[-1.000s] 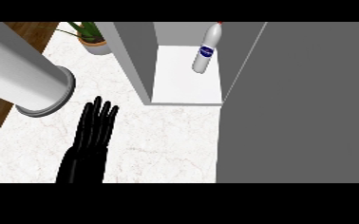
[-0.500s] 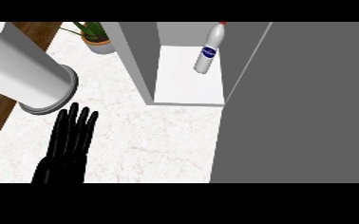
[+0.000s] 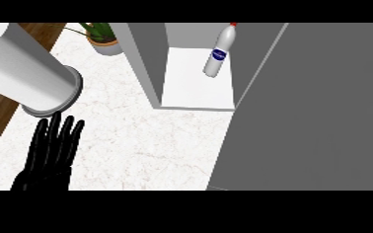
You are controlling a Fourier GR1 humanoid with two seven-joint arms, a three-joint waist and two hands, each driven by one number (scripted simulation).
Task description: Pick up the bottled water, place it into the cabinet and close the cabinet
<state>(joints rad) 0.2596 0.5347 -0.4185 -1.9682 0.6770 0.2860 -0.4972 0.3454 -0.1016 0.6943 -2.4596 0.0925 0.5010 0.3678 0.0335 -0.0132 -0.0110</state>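
bottled water (image 3: 218, 53) seen upright inside cabinet (image 3: 197, 86), door open; left hand (image 3: 51, 153) held over desk (image 3: 146, 138) near front-left corner, fingers (image 3: 67, 128) straight, apart.

I have one view only — from my head, looking steeply down onto the white marbled desk (image 3: 146, 138). It sits fairly near the surface: my left robot hand (image 3: 51, 150) enters from the lower edge at the left, and the open cabinet (image 3: 197, 86) fills the upper middle — its door (image 3: 306, 118) the right.
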